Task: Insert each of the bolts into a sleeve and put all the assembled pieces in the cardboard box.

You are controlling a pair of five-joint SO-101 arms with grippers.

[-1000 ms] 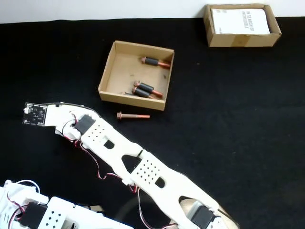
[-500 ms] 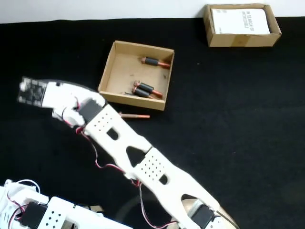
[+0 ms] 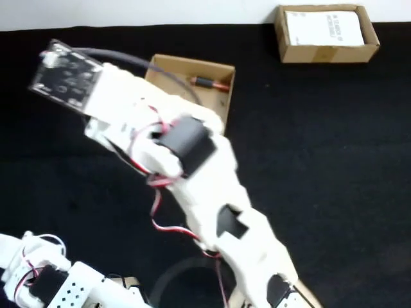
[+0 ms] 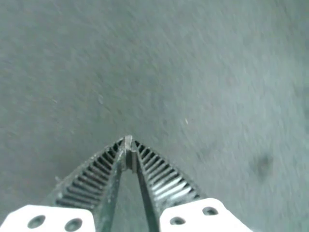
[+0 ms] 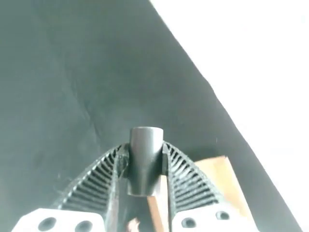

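My right gripper (image 5: 146, 146) is shut on a dark grey sleeve (image 5: 144, 162), held lengthwise between the fingers above the black cloth. A corner of the cardboard box (image 5: 221, 176) lies just beyond it. In the high view the right arm (image 3: 186, 160) stands raised over the cardboard box (image 3: 221, 69) and covers most of it. One assembled piece (image 3: 209, 82), a dark sleeve on a copper bolt, shows in the box's far corner. My left gripper (image 4: 128, 145) is shut with nothing in it, low over bare black cloth. The left arm (image 3: 45, 282) sits at the near left edge.
A second cardboard box (image 3: 326, 52) holding a white sheet stands at the far right. Black cloth (image 3: 334, 179) covers the table, with free room to the right of the arms. A white wall strip runs along the far edge.
The right arm has risen from the cloth left of the box and swung up over it. It now hides the loose bolt and two assembled pieces seen earlier.
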